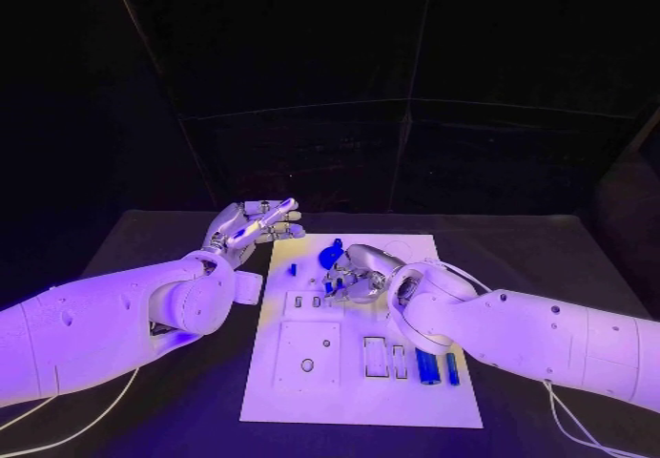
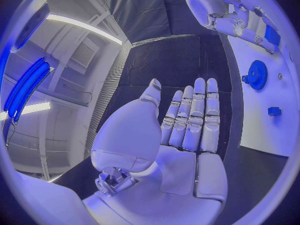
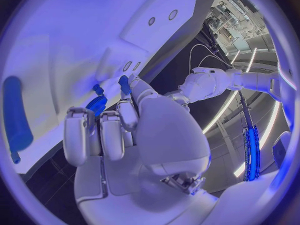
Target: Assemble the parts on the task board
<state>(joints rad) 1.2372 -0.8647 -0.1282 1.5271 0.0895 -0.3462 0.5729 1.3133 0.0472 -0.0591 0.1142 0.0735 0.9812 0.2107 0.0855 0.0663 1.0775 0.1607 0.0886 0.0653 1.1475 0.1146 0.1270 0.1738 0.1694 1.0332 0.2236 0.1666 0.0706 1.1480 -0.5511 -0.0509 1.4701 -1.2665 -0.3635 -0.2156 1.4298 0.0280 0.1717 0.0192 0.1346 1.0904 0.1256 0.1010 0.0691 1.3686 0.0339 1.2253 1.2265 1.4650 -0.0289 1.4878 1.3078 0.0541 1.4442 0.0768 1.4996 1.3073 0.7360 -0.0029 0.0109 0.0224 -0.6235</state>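
Blue gear (image 1: 330,254) lies just beside right hand (image 1: 360,272); left hand (image 1: 256,225) apart.

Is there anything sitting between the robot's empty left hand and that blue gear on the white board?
Yes, a small blue block. The left hand hangs open beside the board, and the gear lies beyond the block.

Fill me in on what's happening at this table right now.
The robot is assembling small blue parts on the white task board. Its right hand is above the board's far half, fingers curled around a small blue piece, next to a blue gear. The left hand hovers open off the board's far-left corner, holding nothing. Two blue cylinders lie near the right edge.
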